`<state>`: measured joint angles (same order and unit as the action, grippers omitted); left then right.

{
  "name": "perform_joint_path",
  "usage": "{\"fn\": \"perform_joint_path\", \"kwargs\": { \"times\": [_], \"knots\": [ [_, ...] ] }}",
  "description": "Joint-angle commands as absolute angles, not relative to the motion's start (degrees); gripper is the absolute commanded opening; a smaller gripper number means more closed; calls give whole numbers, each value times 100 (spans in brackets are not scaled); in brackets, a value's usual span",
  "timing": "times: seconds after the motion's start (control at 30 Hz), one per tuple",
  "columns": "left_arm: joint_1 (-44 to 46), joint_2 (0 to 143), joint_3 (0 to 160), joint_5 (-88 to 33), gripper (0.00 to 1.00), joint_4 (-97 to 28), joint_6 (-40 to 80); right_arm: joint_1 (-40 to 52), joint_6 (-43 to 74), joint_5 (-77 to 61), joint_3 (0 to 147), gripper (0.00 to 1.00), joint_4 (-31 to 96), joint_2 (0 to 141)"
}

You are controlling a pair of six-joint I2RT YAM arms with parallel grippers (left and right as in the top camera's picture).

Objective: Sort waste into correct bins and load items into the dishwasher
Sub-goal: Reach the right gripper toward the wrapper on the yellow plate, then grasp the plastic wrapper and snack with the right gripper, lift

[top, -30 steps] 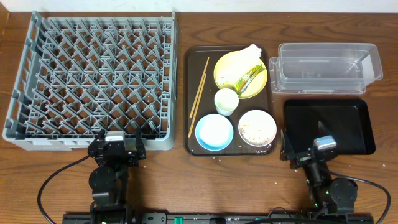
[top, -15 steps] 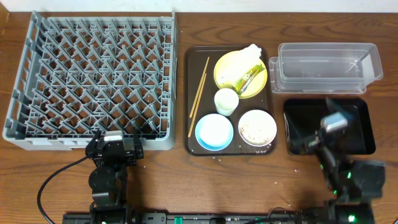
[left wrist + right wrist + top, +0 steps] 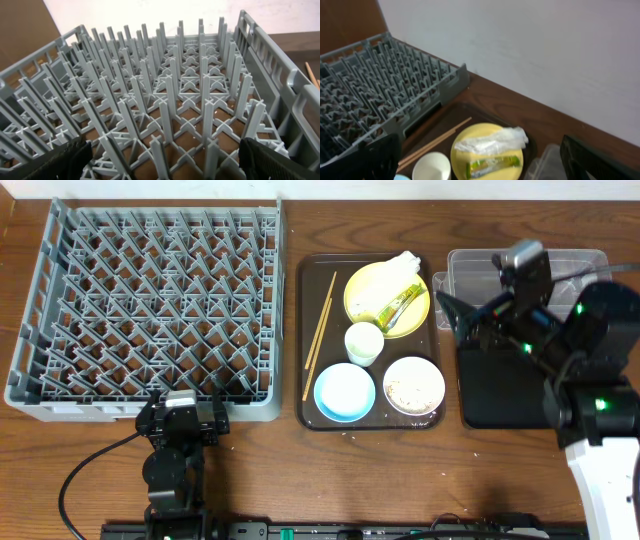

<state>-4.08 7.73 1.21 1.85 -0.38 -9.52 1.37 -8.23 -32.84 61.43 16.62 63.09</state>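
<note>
The grey dish rack is the biggest thing on the table and sits just to the left of the dark brown serving tray, a narrow strip of wood between them. To the right of that tray lie the two bins: the clear plastic tub beside its far half and the glossy black tray beside its near half, both partly covered by the right arm. The right gripper hangs above the serving tray's right edge, over the left end of the clear plastic tub, its jaws spread wide with nothing between them. The left gripper sits well to the left of the serving tray at the rack's near edge, its jaws equally wide apart and empty, pointing into the pegs. On the serving tray, the yellow plate fills the far right corner, the light blue bowl and the white bowl sit side by side along the near edge, and the small white cup stands in the middle. The chopsticks lie lengthwise along the tray's left side. The crumpled napkin and the green-yellow wrapper rest on the plate, and the beige crumbs lie in the white bowl.
</note>
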Motion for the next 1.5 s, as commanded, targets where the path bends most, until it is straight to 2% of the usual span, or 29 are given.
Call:
{"fn": "perform_joint_path", "kwargs": {
  "times": [0.0,0.17,0.43,0.6,0.67,0.77,0.87,1.03,1.33,1.43,1.47],
  "knots": [
    [-432,746,215,281,97,148,-1046,156,-875,-3612,6326,99,1656,6534],
    [-429,746,543,10,97,287,-1041,158,-838,-3782,6318,99,1612,6761],
    [-429,746,792,-86,97,921,-1026,784,331,-3927,6320,99,259,7513],
    [-429,746,790,-89,97,1542,-1026,1352,1013,-2764,6322,99,-464,8101],
    [-429,746,790,-86,97,1538,-1026,1496,1260,-2276,6324,95,-709,8296],
    [-429,746,788,-86,97,1369,-1028,1732,1546,-1264,6449,83,-731,8578],
    [-429,746,786,-86,97,1074,-1028,1964,1584,-412,6792,82,-279,8820],
    [-432,746,784,-86,97,405,-1028,2272,1577,340,8073,81,1238,9325],
    [-429,746,784,-86,97,-539,-1028,2331,2073,517,10669,72,3964,10694],
    [-429,746,784,-86,97,-812,-1028,2329,2316,513,10908,73,4274,11089],
    [-432,746,784,-86,97,-910,-1028,2329,2412,508,10906,78,4316,11185]
  ]
}}
